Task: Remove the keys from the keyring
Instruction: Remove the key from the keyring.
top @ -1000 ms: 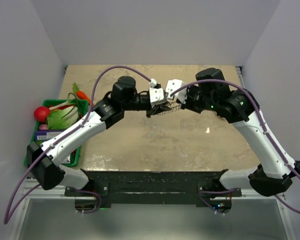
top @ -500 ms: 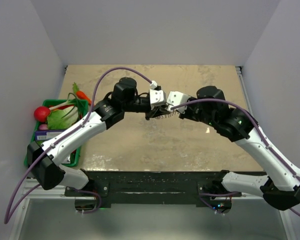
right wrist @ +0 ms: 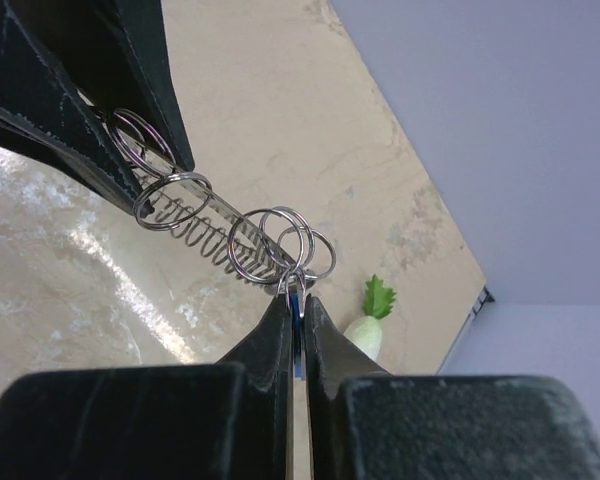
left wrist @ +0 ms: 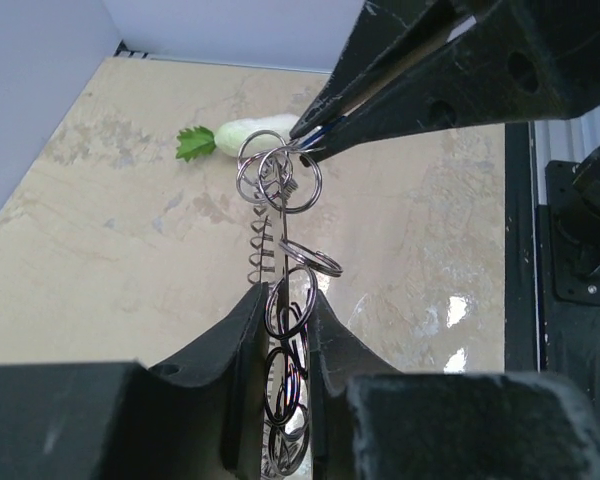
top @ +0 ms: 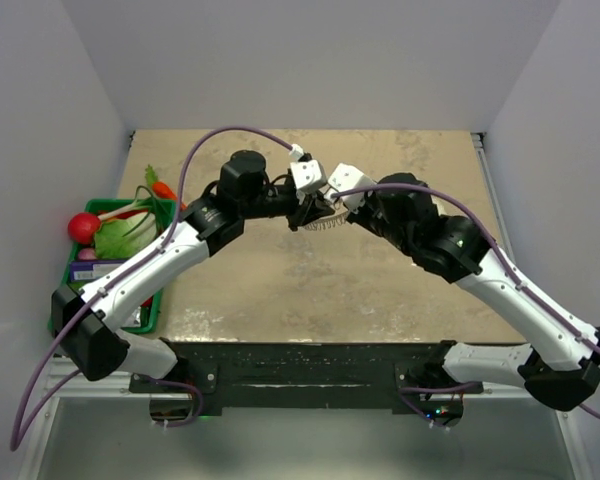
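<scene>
Grey coiled wire keyring (right wrist: 195, 232), blue-headed key (right wrist: 294, 303)

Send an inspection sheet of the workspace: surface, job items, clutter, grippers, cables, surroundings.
Surface: beige marbled tabletop, glossy toward the near edge.
Job's things: grey metal coil keyring carrying several split rings, held in the air between the arms; blue-headed key, only a blue sliver showing between fingers.
Clutter: white radish with green leaves lying on the tabletop; green plastic tray at the left edge, holding vegetables.
Grippers: left gripper shut on the keyring's rings; right gripper shut on the key.
Cables: purple cable arching over the left arm, another over the right.
Surroundings: plain white enclosure walls.
</scene>
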Action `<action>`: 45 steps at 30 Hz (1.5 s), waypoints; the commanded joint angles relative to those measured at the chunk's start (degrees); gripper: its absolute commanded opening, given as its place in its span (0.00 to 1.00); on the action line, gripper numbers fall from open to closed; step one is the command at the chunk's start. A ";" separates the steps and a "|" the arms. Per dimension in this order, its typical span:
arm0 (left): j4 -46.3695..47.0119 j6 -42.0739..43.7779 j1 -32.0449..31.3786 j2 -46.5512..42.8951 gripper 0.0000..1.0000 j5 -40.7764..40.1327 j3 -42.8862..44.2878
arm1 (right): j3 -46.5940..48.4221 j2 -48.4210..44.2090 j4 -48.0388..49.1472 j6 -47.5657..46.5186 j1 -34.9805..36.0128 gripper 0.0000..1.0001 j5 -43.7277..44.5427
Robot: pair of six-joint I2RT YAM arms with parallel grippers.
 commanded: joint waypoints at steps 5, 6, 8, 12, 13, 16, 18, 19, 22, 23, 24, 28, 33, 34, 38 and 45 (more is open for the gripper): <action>-4.26 -4.37 -3.15 1.91 0.00 -20.65 3.37 | -9.60 13.55 -17.25 -18.84 7.13 0.00 19.40; -4.52 -4.11 -3.24 1.82 0.00 -20.65 3.37 | -9.70 13.29 -16.70 -19.20 7.13 0.00 20.48; -4.70 -3.76 -3.24 1.73 0.00 -21.08 3.37 | -8.73 12.41 -15.56 -19.72 7.13 0.00 21.89; -4.87 -3.14 -3.24 1.64 0.00 -17.42 3.19 | -9.87 10.04 -11.26 -23.32 7.04 0.00 23.30; -5.05 -2.88 -3.24 1.64 0.00 -15.31 3.11 | -11.00 9.51 -10.11 -24.20 7.12 0.00 23.48; -7.33 -0.07 -3.24 1.82 0.00 -2.57 3.54 | -13.20 6.97 -5.10 -28.33 7.04 0.00 23.49; -8.38 1.77 -3.24 1.30 0.00 3.57 3.02 | -13.56 3.91 -3.07 -30.71 7.30 0.00 19.21; -9.08 2.83 -3.15 1.20 0.00 5.18 3.02 | -13.30 2.84 -2.90 -31.15 7.39 0.00 17.26; -11.98 6.60 -3.15 0.24 0.00 10.72 3.11 | -13.82 -1.91 -1.49 -33.08 7.39 0.00 10.59; -12.43 7.66 -3.15 -0.20 0.00 11.60 3.02 | -13.92 -2.87 -0.97 -33.61 7.39 0.00 9.52; -13.56 8.37 -3.07 -0.64 0.00 13.18 3.11 | -14.18 -4.28 -0.79 -33.70 7.39 0.00 8.72; -15.68 10.57 -2.45 -1.17 0.00 15.12 3.81 | -17.51 -7.44 1.75 -35.28 7.48 0.00 5.73; -17.79 12.68 -1.04 -1.35 0.00 20.47 4.07 | -18.66 -11.14 4.40 -35.64 7.39 0.00 0.11; -18.14 12.94 -0.70 -1.35 0.00 21.09 4.25 | -17.88 -11.58 4.40 -35.29 7.39 0.00 -0.77; -20.86 15.66 0.18 -1.61 0.00 25.22 4.51 | -15.15 -12.99 2.03 -33.09 7.39 0.00 -6.66; -23.15 18.13 1.33 -2.66 0.00 30.16 4.34 | -13.04 -13.61 0.10 -32.56 7.39 0.00 -11.58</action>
